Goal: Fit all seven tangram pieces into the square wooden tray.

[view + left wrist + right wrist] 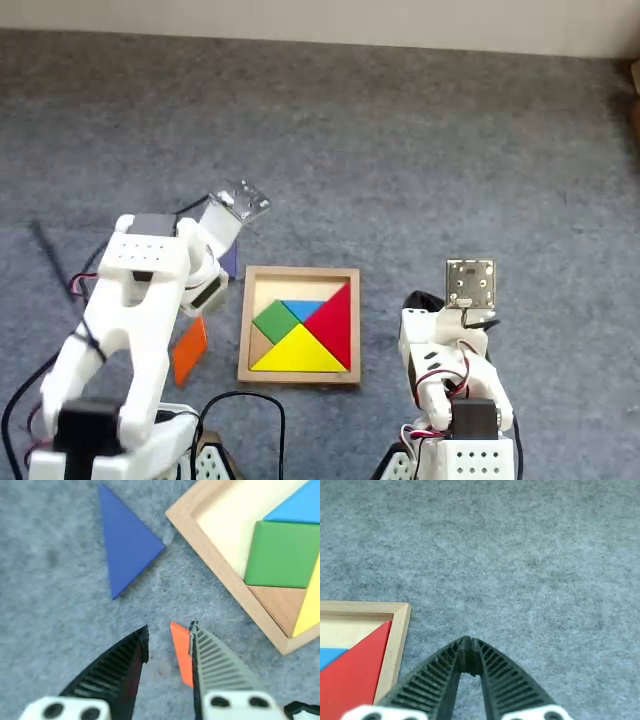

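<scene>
The square wooden tray [300,271] lies between the arms and holds green [277,320], blue [301,308], red [332,322] and yellow [297,352] pieces, plus a tan triangle [280,605] at one corner. Left of the tray, on the carpet, lie an orange piece [190,350] and a dark blue triangle [127,542]. My left gripper [169,628] is open just above the carpet, and the orange piece [182,652] lies partly hidden behind its grey finger [210,655]. My right gripper [470,641] is shut and empty over carpet beside the tray's rim [400,630].
Grey carpet covers the whole table. The left arm [140,300] partly covers the blue triangle in the high view. The right arm [445,345] rests folded to the right of the tray. Cables trail near both bases at the front edge.
</scene>
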